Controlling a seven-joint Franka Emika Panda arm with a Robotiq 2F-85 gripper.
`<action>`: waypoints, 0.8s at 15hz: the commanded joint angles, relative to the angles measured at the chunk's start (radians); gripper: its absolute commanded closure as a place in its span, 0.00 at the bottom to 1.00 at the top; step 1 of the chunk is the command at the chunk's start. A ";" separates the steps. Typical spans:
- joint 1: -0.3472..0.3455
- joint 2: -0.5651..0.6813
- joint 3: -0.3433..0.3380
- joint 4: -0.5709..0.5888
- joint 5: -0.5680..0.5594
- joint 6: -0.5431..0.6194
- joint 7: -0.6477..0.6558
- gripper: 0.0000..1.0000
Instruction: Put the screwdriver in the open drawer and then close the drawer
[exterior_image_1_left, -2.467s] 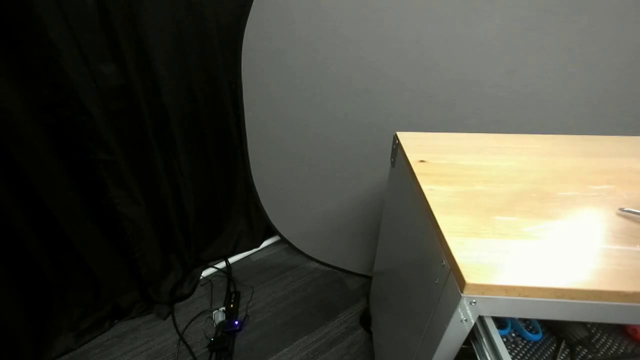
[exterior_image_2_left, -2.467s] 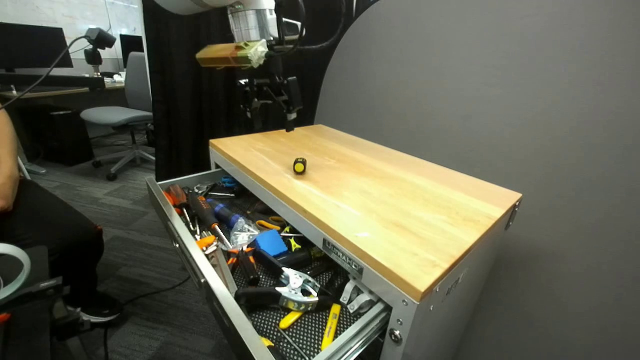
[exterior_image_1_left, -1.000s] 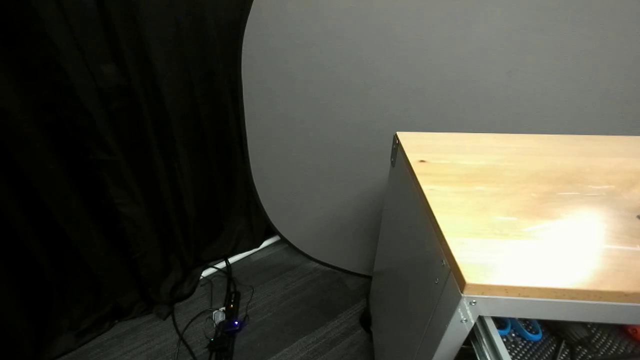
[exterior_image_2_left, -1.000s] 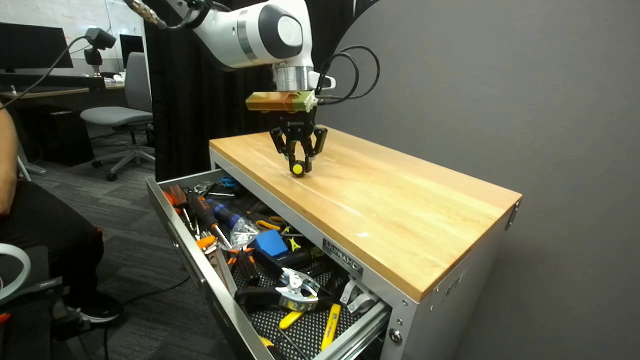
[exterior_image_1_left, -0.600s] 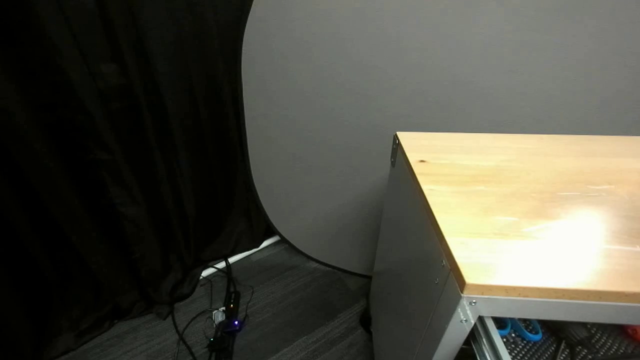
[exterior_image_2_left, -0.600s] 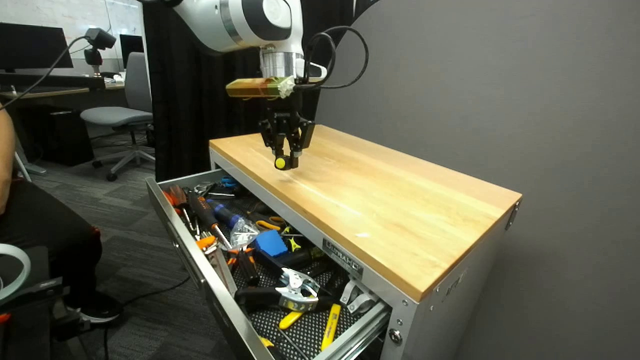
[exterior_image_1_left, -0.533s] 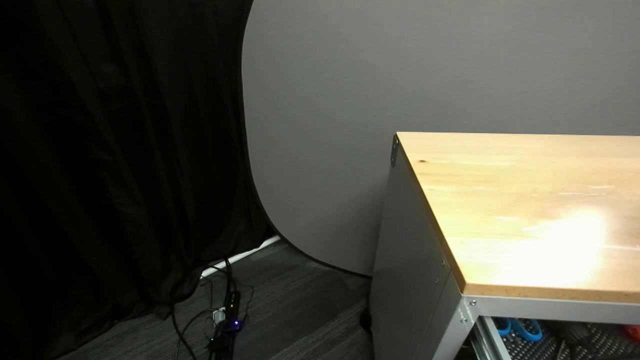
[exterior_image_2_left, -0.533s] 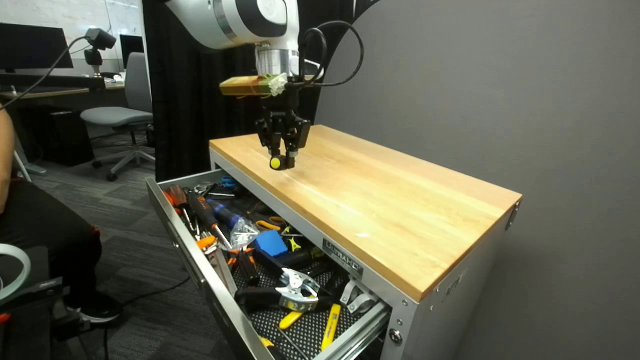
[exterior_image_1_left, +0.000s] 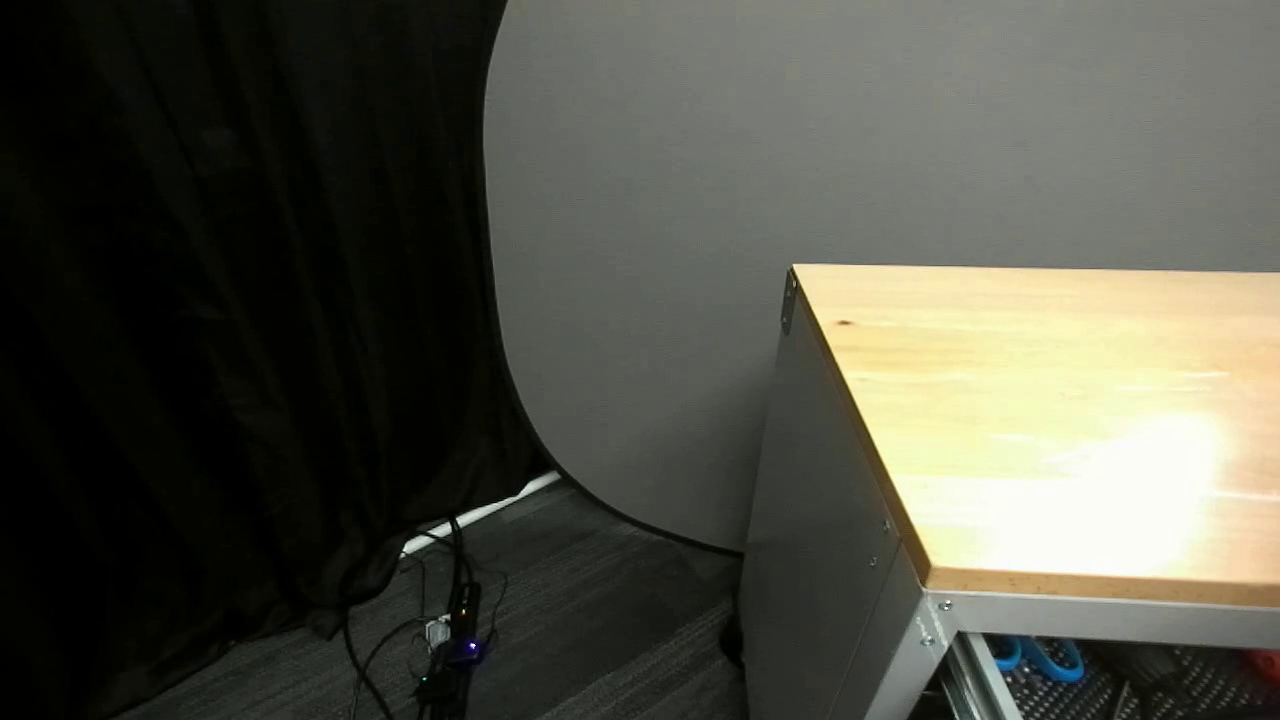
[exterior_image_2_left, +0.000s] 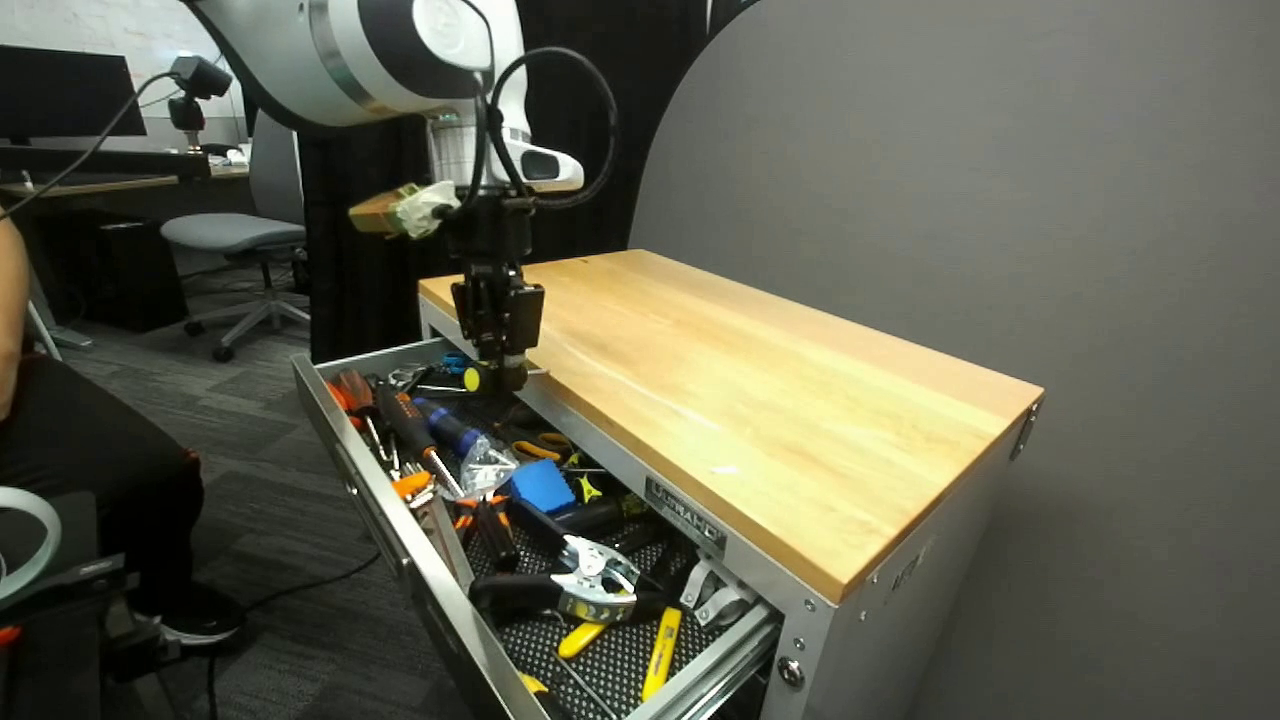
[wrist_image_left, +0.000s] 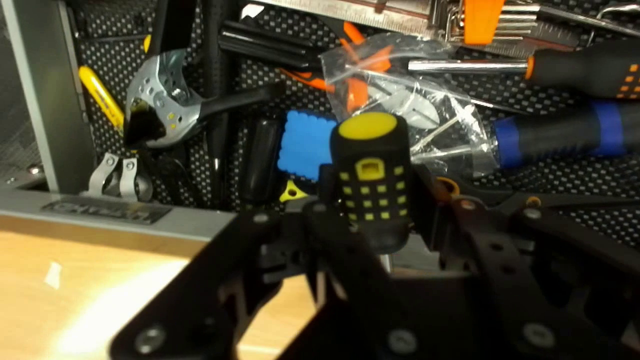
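Observation:
The screwdriver (exterior_image_2_left: 474, 379) has a black handle with yellow squares and a round yellow end cap. My gripper (exterior_image_2_left: 498, 372) is shut around that handle, pads on both sides, as the wrist view shows with the handle (wrist_image_left: 370, 170) pointing away over the drawer. A short bit of bright shank (wrist_image_left: 386, 263) shows behind it, by the cabinet's front edge; the rest is hidden by the fingers. Below lies the pulled-out drawer (exterior_image_2_left: 425, 575), pale metal rim, full of tools. Its rail (exterior_image_1_left: 982, 680) also shows in an exterior view, where my gripper is out of sight.
The cabinet's wooden top (exterior_image_2_left: 720, 380) borders the drawer. Inside lie a metal spring clamp (exterior_image_2_left: 600, 575), a blue block (exterior_image_2_left: 543, 486), a clear plastic bag (wrist_image_left: 415, 105) and a blue-banded handle (wrist_image_left: 565, 132). A seated person (exterior_image_2_left: 90, 470) is beyond the drawer front.
The screwdriver lay on the wooden top with my gripper above it; my gripper took hold of it, lifted it and carried it left over the drawer, turning as it went.

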 joint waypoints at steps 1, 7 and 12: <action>0.016 -0.049 -0.010 -0.107 -0.029 0.099 0.079 0.82; 0.005 -0.074 -0.020 -0.172 -0.012 0.129 0.078 0.15; -0.033 -0.166 -0.054 -0.262 -0.006 0.099 0.083 0.00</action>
